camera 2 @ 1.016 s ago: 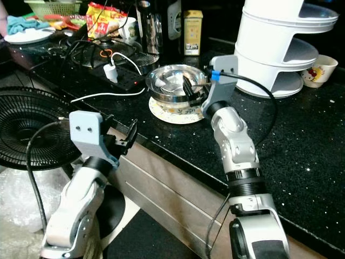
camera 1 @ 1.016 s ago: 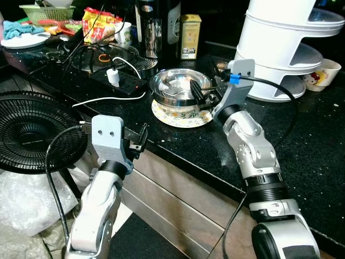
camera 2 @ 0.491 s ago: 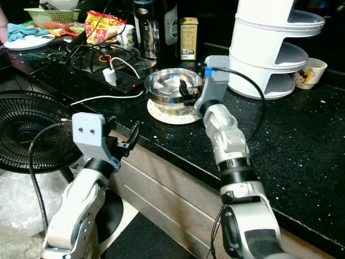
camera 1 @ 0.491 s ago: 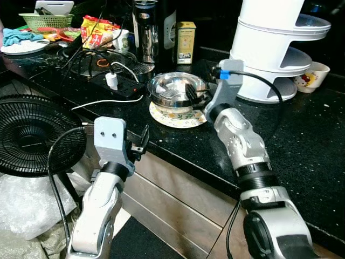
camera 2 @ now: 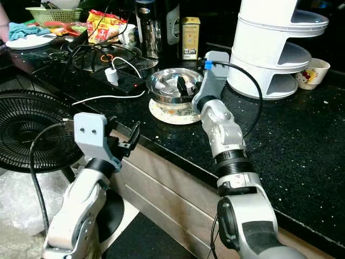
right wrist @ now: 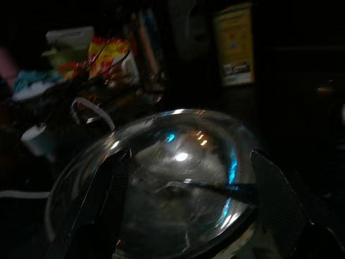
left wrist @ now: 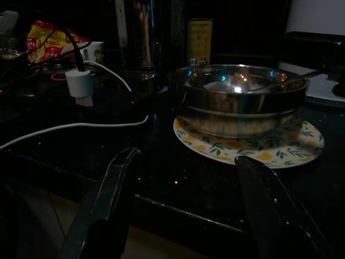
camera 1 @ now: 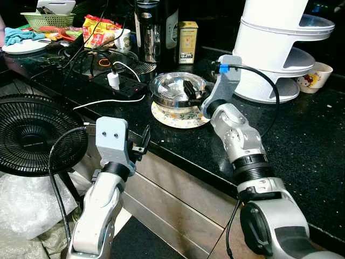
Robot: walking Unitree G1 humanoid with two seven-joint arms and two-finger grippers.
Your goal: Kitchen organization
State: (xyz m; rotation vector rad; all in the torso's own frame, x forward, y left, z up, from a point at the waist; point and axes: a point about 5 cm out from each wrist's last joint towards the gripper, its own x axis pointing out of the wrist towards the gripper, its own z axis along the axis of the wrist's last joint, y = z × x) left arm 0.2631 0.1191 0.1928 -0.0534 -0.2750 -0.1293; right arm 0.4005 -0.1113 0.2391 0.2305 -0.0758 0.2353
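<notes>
**Right gripper poised over the steel bowl**

Right gripper hangs at the near rim of the steel bowl, its two black fingers spread wide; the right wrist view shows one finger on each side of the bowl's mouth, not touching metal. The bowl sits on a flowered plate near the front of the black countertop, and a utensil lies inside it, though what kind is hard to tell.

To do this step well, I judge the fingers should settle over one wall of the bowl, one inside and one outside, and close firmly before any lift. Polished steel is likely to slip, and the plate beneath could drag along, so a straight, slow rise seems wise.

Left gripper waits at the counter's front edge, also spread apart and holding nothing.

Counting outward: one bowl, one plate, one white tiered stand just behind the right arm, one small cup beside it, one yellow box, one white charger on a black power strip, and one black fan below the counter.
</notes>
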